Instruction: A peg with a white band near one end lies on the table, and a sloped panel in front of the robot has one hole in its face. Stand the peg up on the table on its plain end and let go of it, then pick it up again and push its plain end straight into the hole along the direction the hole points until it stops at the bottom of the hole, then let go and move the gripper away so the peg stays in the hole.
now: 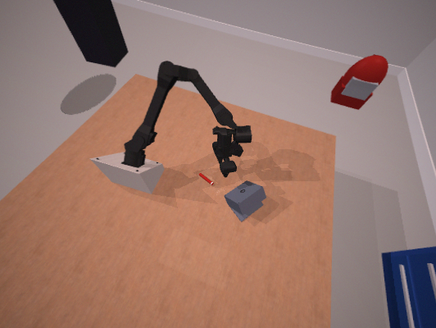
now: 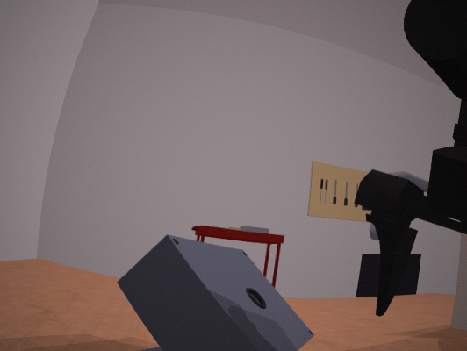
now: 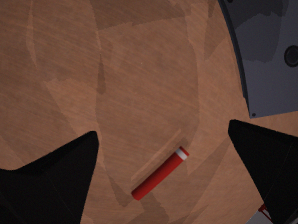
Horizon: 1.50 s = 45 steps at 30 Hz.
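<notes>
The red peg (image 1: 206,179) (image 3: 157,175) lies flat on the table, its white-banded end toward the sloped panel. The grey-blue sloped panel (image 1: 254,191) (image 2: 215,268) (image 3: 257,82) stands beyond that end. Its face has one dark round hole (image 1: 242,191) (image 2: 255,298) (image 3: 292,56), with nothing in it. My gripper (image 3: 166,132) is wide open and empty, pointing down above the table near the peg. In the wrist view the peg shows between the two fingers, a little below the line of their tips. The exterior view shows one finger to the right of the panel; the peg is not seen there.
The wooden table (image 1: 184,254) carries the arm's pale wedge base (image 1: 135,176), left of the peg in the top view. The panel's near corner is close to the right finger in the wrist view. A red cart (image 2: 239,234) and a tool board (image 2: 335,211) are in the background.
</notes>
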### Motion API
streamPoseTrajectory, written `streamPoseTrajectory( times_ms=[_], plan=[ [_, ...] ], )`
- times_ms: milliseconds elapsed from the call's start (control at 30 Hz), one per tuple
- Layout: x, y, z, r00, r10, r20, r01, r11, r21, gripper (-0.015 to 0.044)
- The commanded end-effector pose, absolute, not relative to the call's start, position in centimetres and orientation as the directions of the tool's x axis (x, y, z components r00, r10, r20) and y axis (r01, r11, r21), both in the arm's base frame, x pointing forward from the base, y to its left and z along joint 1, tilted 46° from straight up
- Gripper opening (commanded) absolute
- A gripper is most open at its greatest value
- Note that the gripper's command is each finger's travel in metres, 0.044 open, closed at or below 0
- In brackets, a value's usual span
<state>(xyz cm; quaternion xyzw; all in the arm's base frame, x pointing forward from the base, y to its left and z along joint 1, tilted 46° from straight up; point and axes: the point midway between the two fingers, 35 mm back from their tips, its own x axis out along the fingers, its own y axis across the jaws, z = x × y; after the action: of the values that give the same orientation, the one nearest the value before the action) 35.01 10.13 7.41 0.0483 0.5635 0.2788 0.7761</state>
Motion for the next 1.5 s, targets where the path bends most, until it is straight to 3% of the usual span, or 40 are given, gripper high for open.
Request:
streamPoseTrajectory(
  times_ms=[0, 400, 800, 1467],
  plan=[
    [34.4, 9.1, 6.7, 0.178, 0.51, -0.841, -0.279, 0.846, 0.454, 0.044],
    [32.7, 6.0, 5.4, 0.11, 0.603, -0.79, 0.074, 0.788, 0.612, 0.044],
    [31.0, 3.5, 4.7, 0.096, 0.706, -0.702, 0.423, 0.609, 0.67, 0.044],
    [31.3, 4.7, 3.2, 0.097, 0.71, -0.698, 0.442, 0.598, 0.669, 0.044]
  ],
)
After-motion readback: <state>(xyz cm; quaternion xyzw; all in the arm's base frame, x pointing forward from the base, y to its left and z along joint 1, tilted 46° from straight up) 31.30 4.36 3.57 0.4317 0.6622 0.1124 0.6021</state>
